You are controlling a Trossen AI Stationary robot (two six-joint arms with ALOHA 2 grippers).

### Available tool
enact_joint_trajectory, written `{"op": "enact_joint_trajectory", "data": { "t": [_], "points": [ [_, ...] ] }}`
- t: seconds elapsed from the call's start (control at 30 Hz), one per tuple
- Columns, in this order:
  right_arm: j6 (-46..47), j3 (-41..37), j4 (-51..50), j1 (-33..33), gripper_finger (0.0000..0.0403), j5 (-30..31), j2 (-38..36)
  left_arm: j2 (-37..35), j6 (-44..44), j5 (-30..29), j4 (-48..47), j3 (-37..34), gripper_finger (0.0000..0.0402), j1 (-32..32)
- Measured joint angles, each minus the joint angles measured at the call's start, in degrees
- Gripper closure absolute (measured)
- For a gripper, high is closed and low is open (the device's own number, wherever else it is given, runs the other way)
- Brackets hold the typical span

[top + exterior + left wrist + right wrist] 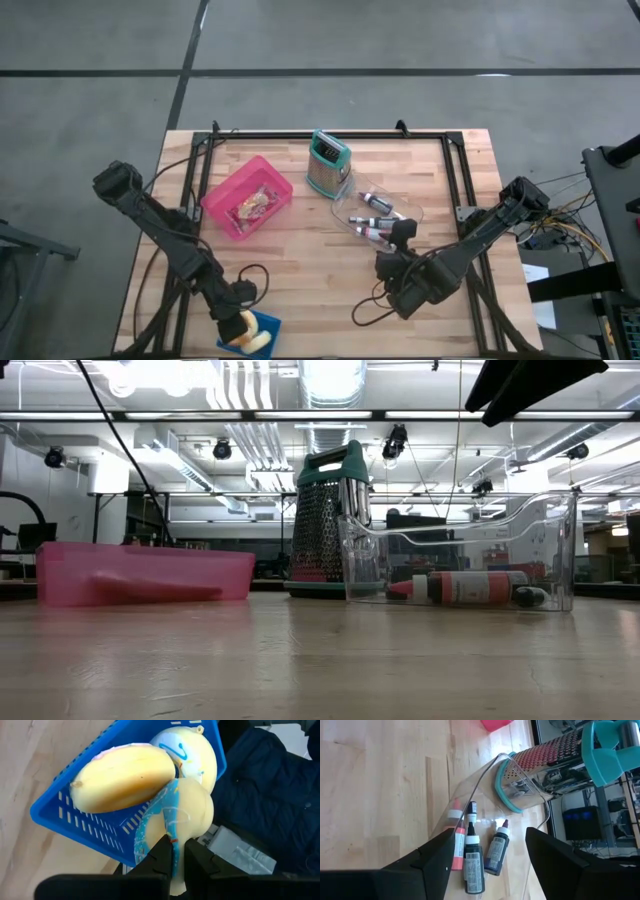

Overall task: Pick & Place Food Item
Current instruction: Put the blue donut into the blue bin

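Left gripper [174, 851] is pinched shut on 1 pale yellow, blue-striped plastic food toy [192, 812] hanging over the blue slotted basket's [90, 822] rim, and I fear that thin hold slipping.

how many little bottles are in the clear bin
3, lying side by side in the clear plastic bin: red bottle, dark green bottle, dark blue bottle. Others may be hidden.
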Motion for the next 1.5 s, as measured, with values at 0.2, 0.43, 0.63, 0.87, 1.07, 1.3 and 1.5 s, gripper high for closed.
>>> {"op": "enact_joint_trajectory", "data": {
  "t": [0.2,0.43,0.63,0.87,1.07,1.3,1.5],
  "points": [
    [0.0,0.0,0.1,0.0,0.0164,0.0,0.0,0.0,2.5,0.0,0.0,0.0,0.0369,0.0],
    [0.0,0.0,1.2,0.0,0.0158,0.0,0.0,0.0,2.6,0.0,0.0,0.0,0.0369,0.0],
    [0.0,0.0,1.3,0.0,0.0163,0.0,0.0,0.0,3.5,-1.0,-0.1,0.0,0.0369,0.2],
    [0.0,0.0,1.5,0.0,0.0163,0.0,0.0,0.0,4.8,-3.5,-0.5,0.0,0.0369,2.2],
    [0.0,0.0,1.7,0.0,0.0158,0.0,0.0,0.0,8.5,-3.5,-0.5,0.0,0.0369,5.0],
    [0.0,0.0,2.7,0.0,0.0165,0.0,0.0,0.0,15.5,-3.7,-0.5,0.0,0.0369,10.7],
    [0.0,0.0,2.8,0.0,0.0161,0.0,0.0,0.0,17.0,-3.7,-0.5,0.0,0.0369,13.7]
  ]
}}
